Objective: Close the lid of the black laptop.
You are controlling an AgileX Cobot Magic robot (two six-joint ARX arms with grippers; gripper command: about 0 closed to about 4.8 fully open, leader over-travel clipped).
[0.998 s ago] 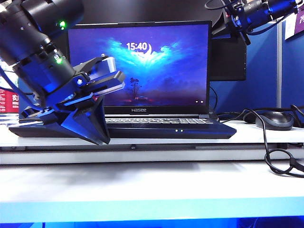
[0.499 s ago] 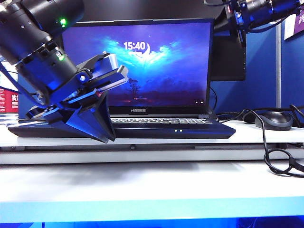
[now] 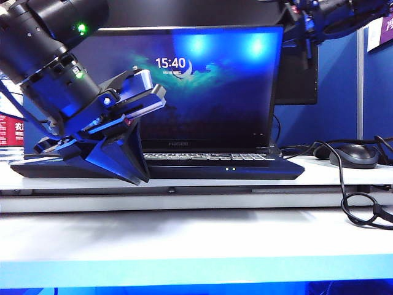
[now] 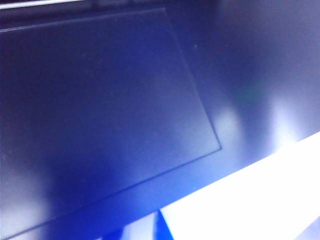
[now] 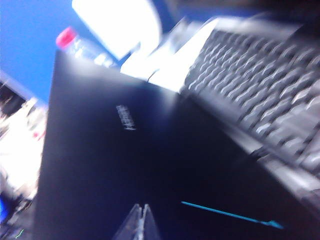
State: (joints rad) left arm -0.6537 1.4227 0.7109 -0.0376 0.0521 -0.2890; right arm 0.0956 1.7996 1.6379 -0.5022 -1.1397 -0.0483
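1. While the black laptop (image 3: pixel 166 165) sits on the white counter (image 3: pixel 196 239) with its base flat, the lid (image 3: pixel 190 86) has tipped forward over the last second: the screen now looks taller and dimmer, its clock has slid left, and glare spots sit along its top.
2. The right claw (image 3: pixel 301 24) is at the lid's upper right corner, behind the top edge; it has shifted down and inward since a second ago.
3. In the right wrist view, the right claw (image 5: pixel 142 220) shows two fingertips pressed together near the lid's dark back (image 5: pixel 120 165), with the laptop's keyboard (image 5: pixel 250 90) beyond. Whether the tips touch the lid is too blurred to tell.
4. The left claw (image 3: pixel 116 147) hangs in front of the laptop's left front corner with its fingers slightly apart and gripping nothing. It has barely moved.
5. The left wrist view shows the dark palm rest and touchpad (image 4: pixel 100 110), close up.
6. A computer mouse (image 3: pixel 355 155) and its cable (image 3: pixel 356 203) lie on the counter to the right, apart from the laptop.
7. My reading: closing has begun, the lid is still mostly upright, and most of the swing remains. The left claw stands close to where the lid will land, which could block it.
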